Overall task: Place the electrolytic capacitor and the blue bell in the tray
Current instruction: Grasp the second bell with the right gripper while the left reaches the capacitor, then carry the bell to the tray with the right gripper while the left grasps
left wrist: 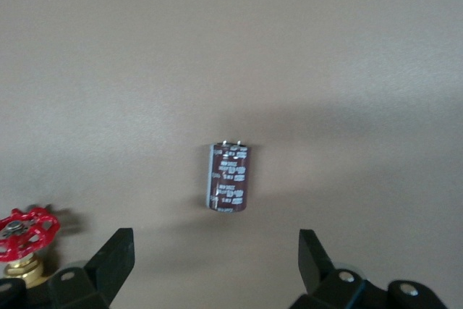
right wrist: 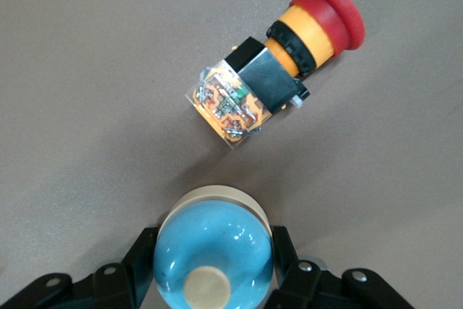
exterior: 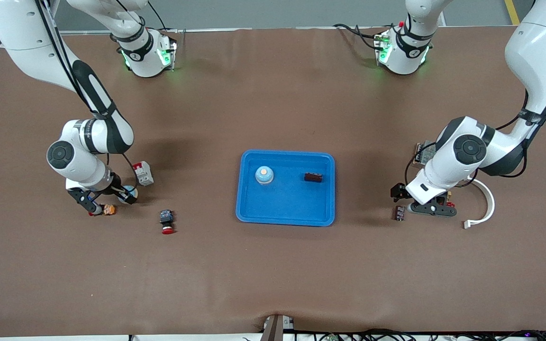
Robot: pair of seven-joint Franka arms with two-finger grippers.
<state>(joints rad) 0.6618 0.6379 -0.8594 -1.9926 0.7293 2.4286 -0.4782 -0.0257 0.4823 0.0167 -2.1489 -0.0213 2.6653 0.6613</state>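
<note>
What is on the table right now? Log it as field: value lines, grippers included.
tray: bright-blue rectangular plastic tray, mid-table
in tray: light-blue dome bell and dark brown block, apart
right gripper: shut on second light-blue dome bell, toward the right arm's end of the table
beside that bell: red-capped emergency-stop button, lying on its side
left gripper: open, over dark brown cylindrical capacitor, not touching it
capacitor: lying on the table, toward the left arm's end
</note>
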